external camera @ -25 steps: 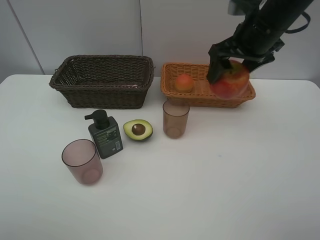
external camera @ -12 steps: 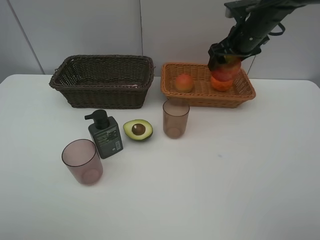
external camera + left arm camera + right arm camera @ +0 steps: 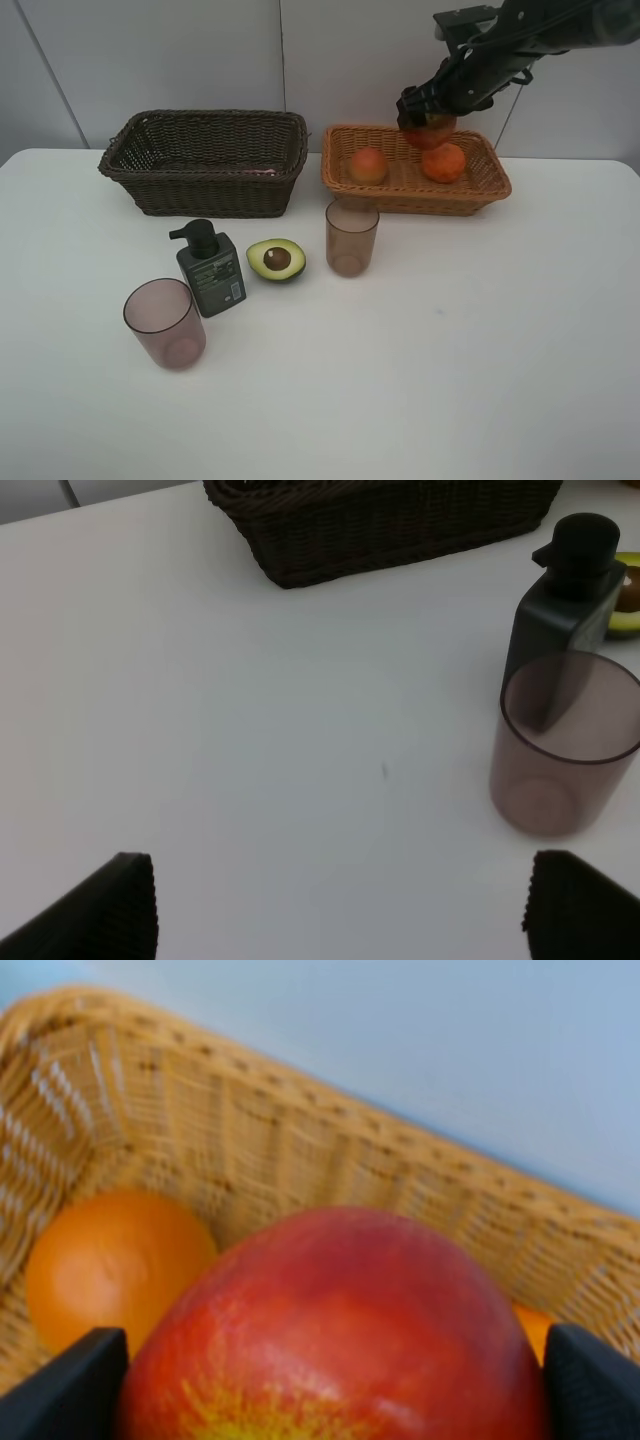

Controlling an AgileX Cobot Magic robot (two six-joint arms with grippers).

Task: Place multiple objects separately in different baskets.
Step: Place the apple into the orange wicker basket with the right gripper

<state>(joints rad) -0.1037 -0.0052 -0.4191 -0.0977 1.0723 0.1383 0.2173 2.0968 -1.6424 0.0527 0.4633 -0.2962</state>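
My right gripper [image 3: 424,112] is shut on the red apple [image 3: 431,131] and holds it over the back of the light orange-tan basket [image 3: 415,200]. In the right wrist view the apple [image 3: 330,1330] fills the space between the fingers [image 3: 70,1385], with an orange fruit [image 3: 105,1260] beyond it. The tangerine [image 3: 444,162] and the peach-coloured fruit [image 3: 368,165] lie in that basket. The dark brown basket [image 3: 205,190] stands to its left. The pump bottle [image 3: 210,272], halved avocado [image 3: 276,259] and two mauve cups [image 3: 164,322] [image 3: 351,237] stand on the table. My left gripper [image 3: 340,910] is open and empty near one cup [image 3: 565,745]. I cannot make out the pink bottle.
The white table [image 3: 450,350] runs to a grey wall behind the baskets. In the left wrist view the pump bottle [image 3: 570,590] stands behind the cup, the dark basket [image 3: 380,520] is farther off, and bare table [image 3: 250,730] lies between.
My right gripper has carried the apple down and back-left over the light basket. The tangerine, hidden behind the apple before, now shows. Nothing else has moved.
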